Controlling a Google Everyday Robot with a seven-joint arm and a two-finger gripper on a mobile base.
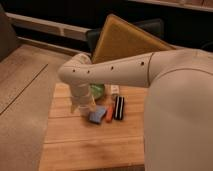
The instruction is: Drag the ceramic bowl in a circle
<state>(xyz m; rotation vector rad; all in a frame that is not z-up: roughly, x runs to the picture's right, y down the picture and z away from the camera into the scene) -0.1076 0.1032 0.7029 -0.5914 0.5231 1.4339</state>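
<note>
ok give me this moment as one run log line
gripper: low over wooden table, beside ceramic bowl | ceramic bowl: on table, partly hidden by arm | contact: cannot tell | nearby: blue block, black object

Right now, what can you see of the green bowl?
Only a small part of the ceramic bowl shows: glossy green, rounded, on the wooden table near its far edge. The robot's arm hides the rest. The tool hangs just left of it in the picture; whether they touch cannot be seen.

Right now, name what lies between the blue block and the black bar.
An orange piece, seen in the camera view; the gripper sits beside the ceramic bowl.
</note>
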